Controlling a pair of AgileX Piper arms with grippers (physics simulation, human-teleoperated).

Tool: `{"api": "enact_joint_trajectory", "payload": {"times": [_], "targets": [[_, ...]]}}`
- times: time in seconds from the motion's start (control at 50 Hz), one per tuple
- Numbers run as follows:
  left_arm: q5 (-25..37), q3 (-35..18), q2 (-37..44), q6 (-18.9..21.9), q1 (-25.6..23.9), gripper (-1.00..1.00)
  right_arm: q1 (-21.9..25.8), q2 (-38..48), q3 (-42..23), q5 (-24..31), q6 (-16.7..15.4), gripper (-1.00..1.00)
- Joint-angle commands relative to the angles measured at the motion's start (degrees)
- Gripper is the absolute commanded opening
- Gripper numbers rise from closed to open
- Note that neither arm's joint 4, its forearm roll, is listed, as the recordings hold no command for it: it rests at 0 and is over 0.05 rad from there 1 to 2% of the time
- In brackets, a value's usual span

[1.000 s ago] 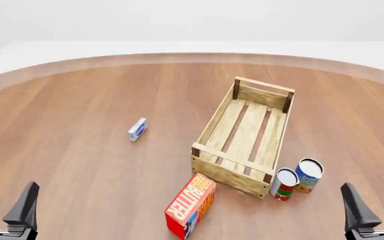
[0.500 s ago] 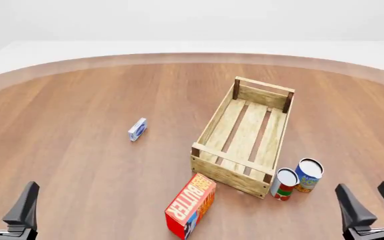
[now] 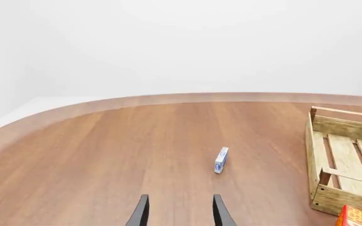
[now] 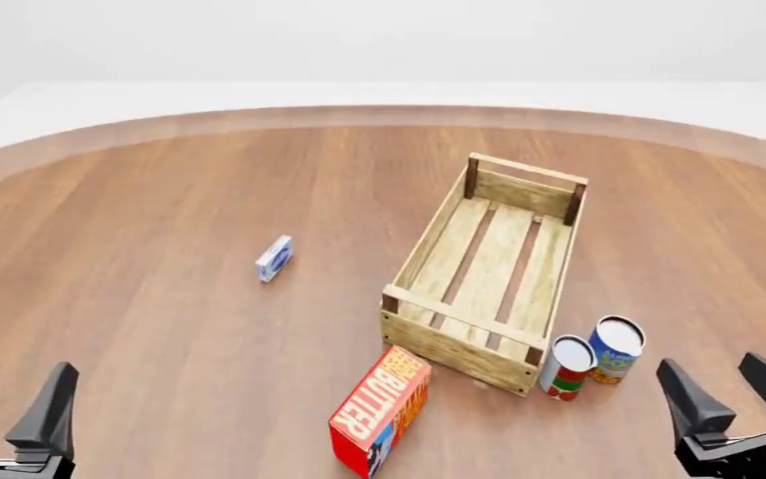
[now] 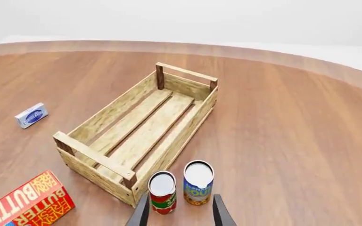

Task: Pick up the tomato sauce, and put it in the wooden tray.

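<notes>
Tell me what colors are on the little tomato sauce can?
The tomato sauce has a red and green label with a whitish top, clearest in the right wrist view.

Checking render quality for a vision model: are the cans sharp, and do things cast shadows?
Front view: tomato sauce sharp, label readable as red and green; only faint soft shading beside the wooden tray. Right wrist view: can tops glare-free, crisp. Left wrist view: even flat light, no blur.

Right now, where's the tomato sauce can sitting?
In the front view the tomato sauce stands upright at the near right of the table, beside the near right corner of the wooden tray, with the blue-and-yellow can on its right.
</notes>
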State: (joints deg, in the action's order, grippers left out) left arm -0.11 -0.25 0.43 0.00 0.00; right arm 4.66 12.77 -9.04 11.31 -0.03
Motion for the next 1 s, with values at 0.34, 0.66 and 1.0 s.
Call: {"api": "enact_joint_trajectory", "payload": {"times": [0.34,0.66,1.0], "targets": [[0.00,0.00,0.00,0.00,0.00,1.00,1.97,10.36,-2.66,-1.24,-2.14,1.00],[0.00,0.00,0.00,0.00,0.00,1.00,3.08,16.01,-3.37,-3.68,-2.42,1.00],[0.00,0.00,0.00,0.00,0.00,1.00,3.96,21.99,-3.27,-7.47,-2.05,1.00]]}}
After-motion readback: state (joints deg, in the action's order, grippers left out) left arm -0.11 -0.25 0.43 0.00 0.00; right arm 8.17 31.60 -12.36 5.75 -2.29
